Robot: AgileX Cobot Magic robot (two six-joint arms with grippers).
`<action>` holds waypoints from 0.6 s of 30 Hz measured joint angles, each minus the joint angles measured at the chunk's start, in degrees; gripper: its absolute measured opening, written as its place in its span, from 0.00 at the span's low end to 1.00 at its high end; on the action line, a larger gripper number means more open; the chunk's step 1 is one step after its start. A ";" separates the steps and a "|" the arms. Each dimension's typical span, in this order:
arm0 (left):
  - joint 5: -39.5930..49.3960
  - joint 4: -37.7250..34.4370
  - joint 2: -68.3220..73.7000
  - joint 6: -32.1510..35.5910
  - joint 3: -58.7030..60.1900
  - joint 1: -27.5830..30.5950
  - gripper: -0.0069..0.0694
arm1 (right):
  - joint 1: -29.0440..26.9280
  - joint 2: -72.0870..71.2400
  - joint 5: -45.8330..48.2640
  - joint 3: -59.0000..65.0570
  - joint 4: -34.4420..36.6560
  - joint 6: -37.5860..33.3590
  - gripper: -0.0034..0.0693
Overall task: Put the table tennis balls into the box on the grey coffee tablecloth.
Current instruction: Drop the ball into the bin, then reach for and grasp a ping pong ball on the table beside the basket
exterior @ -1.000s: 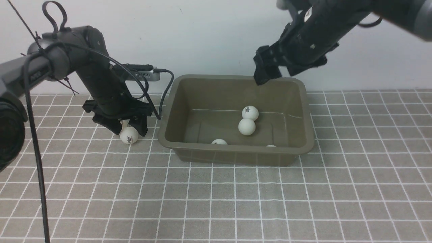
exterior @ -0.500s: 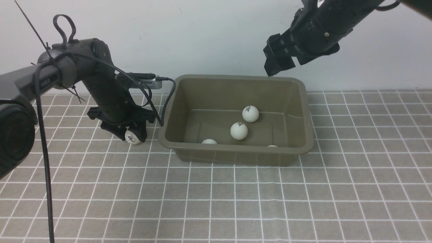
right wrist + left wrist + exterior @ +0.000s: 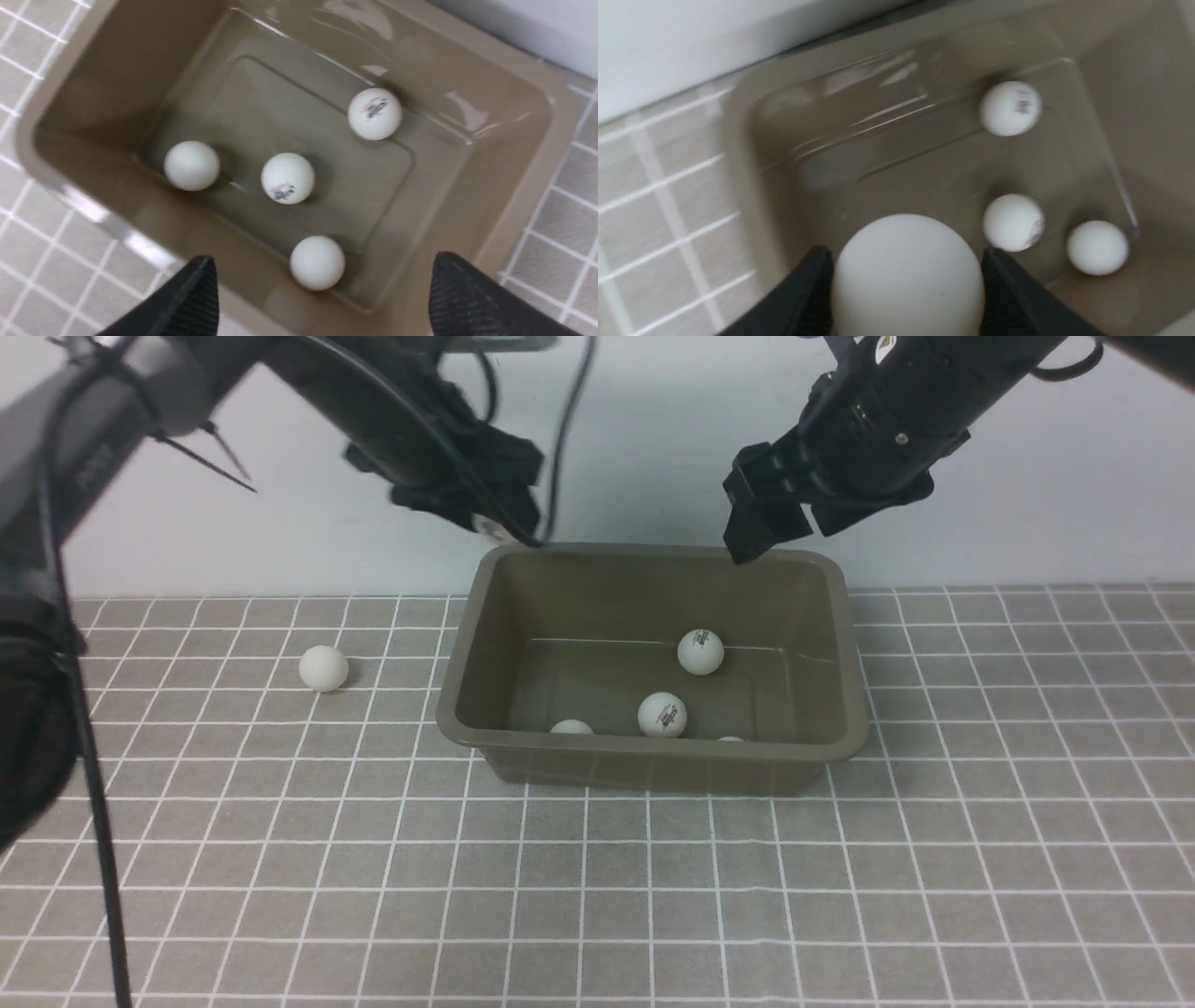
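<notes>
The olive-brown box point(image 3: 845, 644) stands on the grey coffee tablecloth point(image 3: 597, 896). Several table tennis balls lie in it, among them one with a logo point(image 3: 700, 651) and another nearer the front point(image 3: 662, 714). One ball point(image 3: 324, 668) rests on the cloth left of the box. My left gripper point(image 3: 499, 523) hangs above the box's back left corner, shut on a white ball point(image 3: 908, 275) that fills the gap between its fingers point(image 3: 810, 289). Over the back right rim my right gripper point(image 3: 758, 537) stands open with nothing in it; its wrist view looks down on several balls, such as point(image 3: 287, 178).
A pale wall point(image 3: 653, 448) runs right behind the box. A black cable point(image 3: 93, 821) hangs down at the left edge of the front view. Checked cloth stretches in front of and to the right of the box.
My left gripper closed on a ball on the cloth and carried it up and right to above the box. A ball now shows where it was. Balls inside rolled; the right gripper shifted slightly.
</notes>
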 joint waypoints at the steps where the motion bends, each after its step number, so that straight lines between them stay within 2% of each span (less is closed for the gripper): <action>1: 0.00 0.00 0.50 -0.06 0.00 -0.49 0.55 | 0.00 -0.24 0.16 0.00 0.47 -0.21 0.78; 3: 0.23 0.00 2.14 -0.66 0.00 -1.41 0.55 | 0.00 -1.38 0.62 0.00 2.11 -0.97 0.74; 5: 1.06 0.00 4.06 -2.20 0.00 -1.90 0.57 | 0.06 -3.71 0.68 0.05 3.53 -1.91 0.65; 7: 2.67 0.70 5.72 -3.76 0.07 -2.06 0.67 | 0.18 -6.61 0.68 0.05 4.04 -2.49 0.53; 9: 2.99 2.33 6.19 -4.87 -0.02 -2.08 0.79 | 0.38 -11.08 0.73 0.05 4.16 -2.74 0.36; 11: 3.45 4.69 6.19 -6.20 -1.78 -2.08 0.84 | 0.44 -14.66 0.58 0.12 3.97 -2.74 0.19; 12: 4.09 5.86 6.19 -6.80 -3.35 -1.92 0.82 | 0.44 -16.36 0.13 0.41 3.78 -2.74 0.15; 13: 4.76 7.05 6.11 -7.19 -5.54 -1.58 0.76 | 0.44 -20.02 -1.68 1.81 2.90 -2.74 0.08; 14: 5.05 8.30 5.89 -7.45 -7.41 -1.10 0.66 | 0.44 -21.97 -2.85 2.91 2.18 -2.74 0.06; 15: 5.05 8.57 5.84 -7.45 -7.78 -1.10 0.63 | 0.44 -22.46 -3.20 3.21 1.97 -2.74 0.06; 16: 5.19 10.03 5.48 -7.51 -9.92 -0.27 0.49 | 0.44 -25.48 -5.47 5.44 -0.07 -2.41 0.04; 17: 5.24 12.14 4.77 -7.64 -11.69 1.26 0.30 | 0.44 -28.58 -7.89 8.14 -1.70 -1.43 0.03; 18: 5.24 13.27 4.30 -7.98 -12.58 2.46 0.22 | 0.44 -30.68 -9.52 10.15 -3.45 -0.55 0.03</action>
